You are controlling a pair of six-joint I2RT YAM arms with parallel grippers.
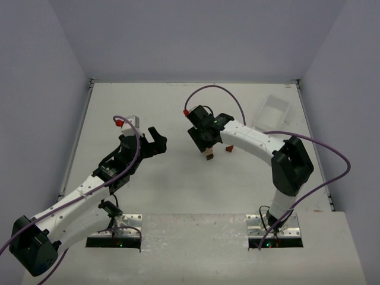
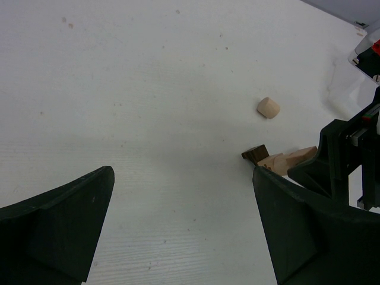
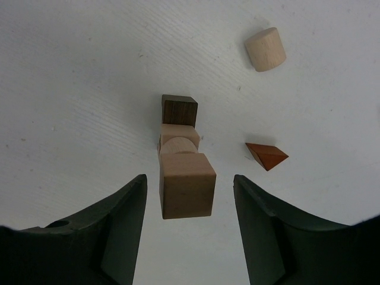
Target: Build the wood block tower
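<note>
1. Table (image 1: 148, 101): white, flat, walled on three sides.
2. Left arm (image 1: 89, 190): reaches in from the near left. Left gripper (image 2: 183, 171): jaws spread wide with nothing between them, over bare table to the left of the tower and well apart from it.
3. Right arm (image 1: 261, 145): bends in from the near right towards mid-table. Right gripper (image 3: 189, 178): jaws apart, one finger (image 3: 122, 214) on each side of the tower's top cube, with a gap showing on both sides and no contact.
4. Clear tray (image 1: 274, 110): far right of the table, well apart from the blocks.
5. Wood block tower (image 3: 180, 148): mid-table, directly under the right gripper. A dark brown cube (image 3: 179, 110) sits at the base, pale pieces above it, and a pale tan cube (image 3: 187, 187) on top.
6. Pale cylinder (image 3: 265, 49): loose on the table, beyond the tower.
7. Reddish-brown wedge (image 3: 267, 155): loose on the table, near the tower's right side and not touching it.
</note>
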